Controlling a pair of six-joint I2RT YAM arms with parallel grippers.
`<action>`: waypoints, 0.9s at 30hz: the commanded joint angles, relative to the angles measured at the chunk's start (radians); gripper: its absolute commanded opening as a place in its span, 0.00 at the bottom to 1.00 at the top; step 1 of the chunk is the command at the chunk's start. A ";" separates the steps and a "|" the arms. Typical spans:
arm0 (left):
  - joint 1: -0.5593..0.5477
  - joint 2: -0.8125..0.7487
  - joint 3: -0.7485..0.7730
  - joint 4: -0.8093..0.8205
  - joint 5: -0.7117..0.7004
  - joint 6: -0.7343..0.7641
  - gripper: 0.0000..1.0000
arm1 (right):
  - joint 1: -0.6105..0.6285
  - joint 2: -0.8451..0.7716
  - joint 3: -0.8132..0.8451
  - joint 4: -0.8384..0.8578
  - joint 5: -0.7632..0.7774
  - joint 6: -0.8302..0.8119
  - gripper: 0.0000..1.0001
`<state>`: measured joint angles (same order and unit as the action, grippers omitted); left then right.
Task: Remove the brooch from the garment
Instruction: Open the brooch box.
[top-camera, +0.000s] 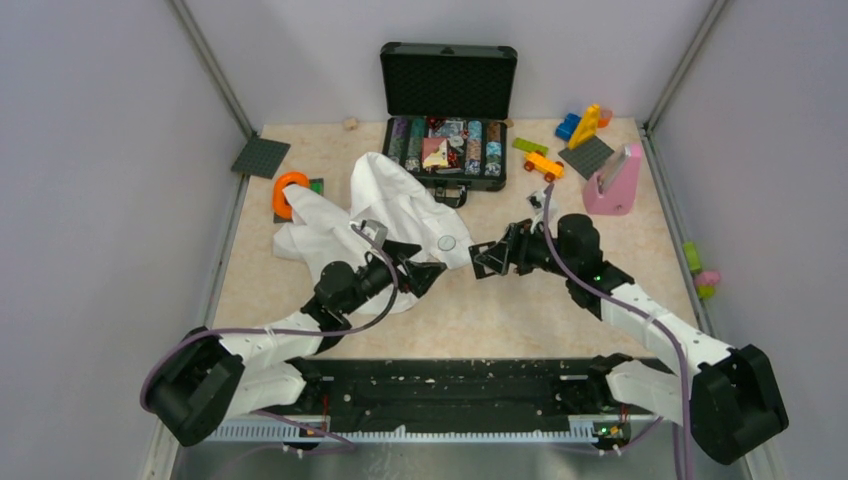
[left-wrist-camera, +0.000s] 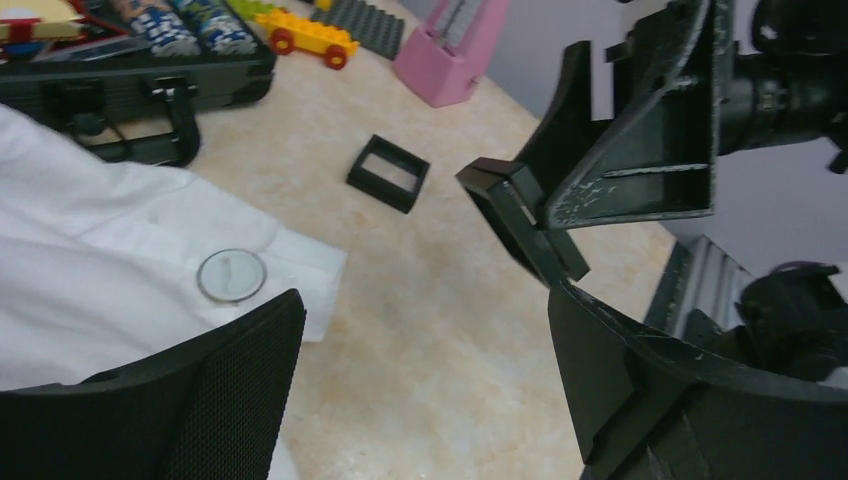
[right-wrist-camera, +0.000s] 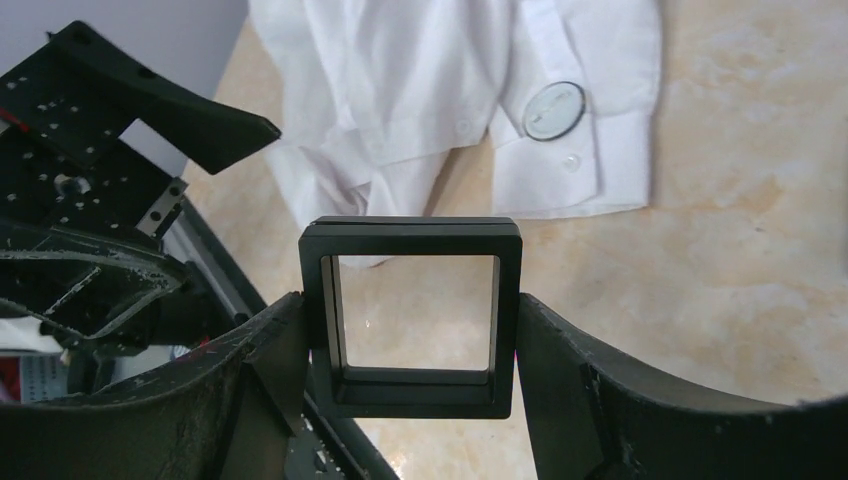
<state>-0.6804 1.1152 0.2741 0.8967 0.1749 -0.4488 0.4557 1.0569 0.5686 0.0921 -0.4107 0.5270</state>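
Observation:
A crumpled white shirt (top-camera: 380, 215) lies left of centre on the table. On its cuff sits the brooch (top-camera: 447, 242), which shows here as a small round pale disc (left-wrist-camera: 231, 275) (right-wrist-camera: 553, 110). My left gripper (top-camera: 425, 272) hovers just in front of that cuff, open (left-wrist-camera: 425, 300), with only bare table between its fingers. My right gripper (top-camera: 490, 255) faces it from the right, shut on a black square frame (right-wrist-camera: 410, 315) with a clear window. A second black square frame (left-wrist-camera: 388, 172) lies flat on the table beyond.
An open black case (top-camera: 447, 150) full of small items stands at the back centre. A pink block (top-camera: 613, 185), toy bricks (top-camera: 585, 125) and a yellow toy car (top-camera: 543, 165) sit back right. An orange ring (top-camera: 290, 195) and a grey plate (top-camera: 261, 157) lie back left.

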 joint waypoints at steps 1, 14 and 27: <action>0.001 0.027 0.046 0.136 0.206 -0.053 0.94 | 0.009 -0.053 -0.027 0.119 -0.151 -0.015 0.51; 0.000 0.245 0.078 0.400 0.383 -0.185 0.89 | 0.063 -0.106 -0.078 0.174 -0.171 -0.043 0.49; 0.001 0.236 0.096 0.287 0.324 -0.138 0.87 | 0.112 -0.087 -0.073 0.160 -0.161 -0.078 0.46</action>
<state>-0.6804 1.3663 0.3279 1.2076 0.5293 -0.6224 0.5465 0.9657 0.4824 0.2031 -0.5632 0.4732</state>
